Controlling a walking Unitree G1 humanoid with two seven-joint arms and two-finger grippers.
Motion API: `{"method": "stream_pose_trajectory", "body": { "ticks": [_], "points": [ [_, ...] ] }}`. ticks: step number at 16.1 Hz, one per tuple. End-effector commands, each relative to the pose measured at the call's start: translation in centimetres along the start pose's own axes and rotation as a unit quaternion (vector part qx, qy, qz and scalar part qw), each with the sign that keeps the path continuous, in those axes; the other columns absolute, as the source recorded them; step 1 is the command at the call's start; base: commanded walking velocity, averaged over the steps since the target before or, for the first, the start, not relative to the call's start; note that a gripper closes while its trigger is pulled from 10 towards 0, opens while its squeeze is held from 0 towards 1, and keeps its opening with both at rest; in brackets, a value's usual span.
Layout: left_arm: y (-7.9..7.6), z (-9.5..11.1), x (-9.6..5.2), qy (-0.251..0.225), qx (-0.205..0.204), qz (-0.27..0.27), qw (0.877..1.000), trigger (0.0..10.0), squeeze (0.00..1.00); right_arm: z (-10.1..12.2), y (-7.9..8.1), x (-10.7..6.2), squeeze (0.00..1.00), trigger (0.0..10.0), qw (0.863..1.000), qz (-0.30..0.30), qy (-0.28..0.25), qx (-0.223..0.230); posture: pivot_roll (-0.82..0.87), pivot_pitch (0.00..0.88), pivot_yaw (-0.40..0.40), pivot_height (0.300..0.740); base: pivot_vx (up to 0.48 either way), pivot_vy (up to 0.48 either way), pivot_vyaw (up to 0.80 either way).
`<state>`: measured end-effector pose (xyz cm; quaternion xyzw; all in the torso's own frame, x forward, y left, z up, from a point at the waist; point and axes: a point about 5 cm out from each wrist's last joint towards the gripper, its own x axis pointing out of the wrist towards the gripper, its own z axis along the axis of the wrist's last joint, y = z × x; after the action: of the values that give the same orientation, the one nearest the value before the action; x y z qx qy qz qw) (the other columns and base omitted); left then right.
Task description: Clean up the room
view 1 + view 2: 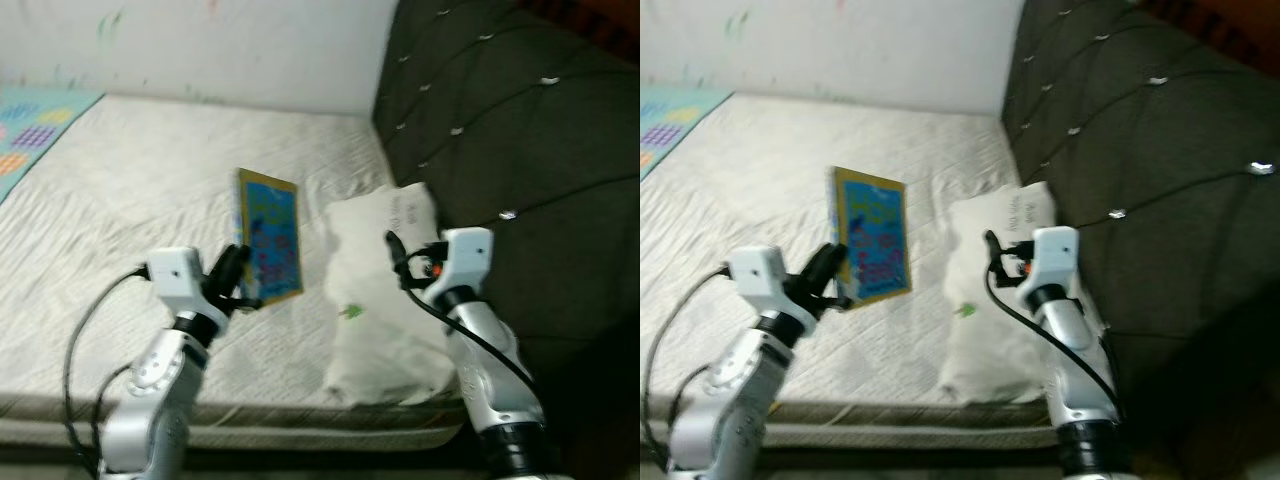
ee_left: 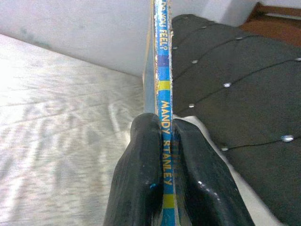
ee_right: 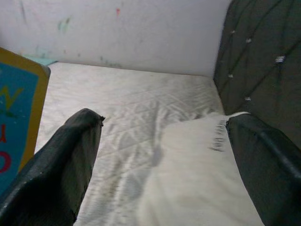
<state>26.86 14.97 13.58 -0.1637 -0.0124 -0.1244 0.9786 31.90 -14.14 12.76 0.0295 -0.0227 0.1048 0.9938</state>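
Note:
A blue picture book [image 1: 270,236] with a yellow border stands raised above the white mattress [image 1: 150,170]. My left gripper [image 1: 238,278] is shut on its lower edge; in the left wrist view both black fingers [image 2: 141,179] pinch the blue spine [image 2: 163,70]. My right gripper [image 1: 400,258] is open over a white pillow [image 1: 385,300] that lies beside the dark tufted headboard [image 1: 500,130]. In the right wrist view its fingers [image 3: 61,169] stand wide apart with the pillow [image 3: 197,179] between them and the book's corner [image 3: 19,117] off to one side.
A pale wall [image 1: 200,40] with small colour marks runs behind the bed. A patterned mat or sheet [image 1: 30,125] lies at the far left of the mattress. The mattress front edge [image 1: 280,420] is close below my arms.

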Motion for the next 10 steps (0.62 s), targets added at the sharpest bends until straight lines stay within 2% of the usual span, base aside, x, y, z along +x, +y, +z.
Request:
{"method": "stream_pose_trajectory", "body": {
  "ticks": [1, 7, 10],
  "points": [
    [-0.88, 0.68, 0.34, -0.018, -0.004, -0.02, 1.0, 10.0, 0.0, 0.19, -0.88, -0.12, 0.0, 10.0, 1.0, -0.012, -0.001, -0.005, -0.02, 0.033, -0.056, 0.74, 0.0, 0.48, 0.0],
    [-0.82, 0.72, 0.43, -0.017, -0.003, -0.022, 1.0, 10.0, 0.0, 0.13, -0.87, -0.08, 0.0, 10.0, 1.0, -0.01, 0.001, -0.005, -0.02, 0.029, -0.054, 0.74, 0.0, 0.48, 0.0],
    [-0.95, 1.08, 0.4, -0.033, -0.006, -0.029, 0.999, 10.0, 0.0, 0.08, -0.89, -0.07, 0.0, 10.0, 1.0, -0.009, 0.002, -0.005, -0.02, 0.024, -0.055, 0.74, 0.0, 0.0, 0.0]
  ]
}}
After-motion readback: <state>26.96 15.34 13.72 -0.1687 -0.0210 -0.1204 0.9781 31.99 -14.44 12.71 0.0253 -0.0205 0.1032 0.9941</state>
